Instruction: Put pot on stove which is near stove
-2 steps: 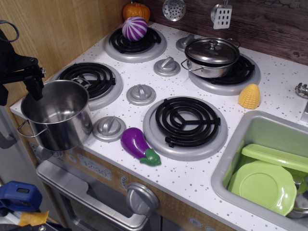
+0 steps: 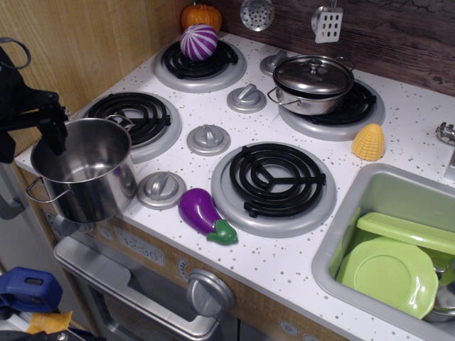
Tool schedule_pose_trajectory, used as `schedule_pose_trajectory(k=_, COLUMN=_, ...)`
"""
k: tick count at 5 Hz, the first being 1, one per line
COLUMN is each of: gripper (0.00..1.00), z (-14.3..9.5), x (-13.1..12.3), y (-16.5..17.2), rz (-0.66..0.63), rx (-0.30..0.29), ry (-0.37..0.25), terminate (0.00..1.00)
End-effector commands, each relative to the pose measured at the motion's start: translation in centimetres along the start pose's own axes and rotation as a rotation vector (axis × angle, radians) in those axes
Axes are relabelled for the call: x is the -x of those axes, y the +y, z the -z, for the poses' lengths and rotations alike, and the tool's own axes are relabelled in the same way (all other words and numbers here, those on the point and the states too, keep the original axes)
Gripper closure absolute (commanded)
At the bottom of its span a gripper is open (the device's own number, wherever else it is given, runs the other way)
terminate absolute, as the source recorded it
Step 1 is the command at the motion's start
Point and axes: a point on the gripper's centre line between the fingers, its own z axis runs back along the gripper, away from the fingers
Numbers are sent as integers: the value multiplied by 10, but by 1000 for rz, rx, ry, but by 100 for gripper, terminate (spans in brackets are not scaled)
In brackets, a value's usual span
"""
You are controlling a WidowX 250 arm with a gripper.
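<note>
Since the earlier frame the arm shifted slightly: the fingers (image 2: pixel 55 135) sat a touch lower and further over the rim of the pot (image 2: pixel 84 170), while the pot itself looked unmoved. One dark finger hung at the rim's far-left edge, seemingly dipping just inside the wall; the second finger wasn't distinguishable, so I couldn't tell how wide they were spread or whether they actually pinched the rim. The pot stood upright directly below and to the right of the fingers, empty, no lid, at the front-left corner of the bench (image 2: pixel 284 263), its base overhanging the front edge a bit. A wire loop handle showed on its lower-left side. The stove (image 2: pixel 135 117) lay just beyond the pot, up and right of the fingers, with the pot's far rim overlapping its silver ring in this view; the pot was not on the coil. Right of the pot, near the front edge, sat a grey knob (image 2: pixel 162 189), then a purple eggplant (image 2: pixel 204 215) just beside the larger coil burner (image 2: pixel 274 183). Well away from the fingers toward the back: a purple-striped ball (image 2: pixel 199 41) on the rear-left burner, an orange pumpkin (image 2: pixel 201 15) behind it, a lidded steel pot (image 2: pixel 313 84) on the rear-right burner, and a yellow corn piece (image 2: pixel 368 141) next to it. Far right, the sink (image 2: pixel 341 213) held green plates (image 2: pixel 387 273).
</note>
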Motion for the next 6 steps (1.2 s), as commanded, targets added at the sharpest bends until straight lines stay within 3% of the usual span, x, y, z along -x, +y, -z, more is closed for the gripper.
schedule_pose_trajectory(k=1, gripper=0, z=0, x=-1, y=4, rz=-9, rx=22, ry=-24, terminate=0)
schedule_pose_trajectory(k=2, gripper=0, z=4, x=1, y=5, rz=-44, rx=28, ry=-35, terminate=0)
schedule_pose_trajectory(k=3, gripper=100, z=10, x=2, y=7, rz=-93, rx=58, ry=-15, terminate=0)
schedule_pose_trajectory(k=4, gripper=100, z=9, x=5, y=6, rz=-147, rx=55, ry=-36, terminate=0)
schedule_pose_trajectory(k=6, gripper=100, z=-3, x=12, y=-2, rz=-271, rx=28, ry=-166, terminate=0)
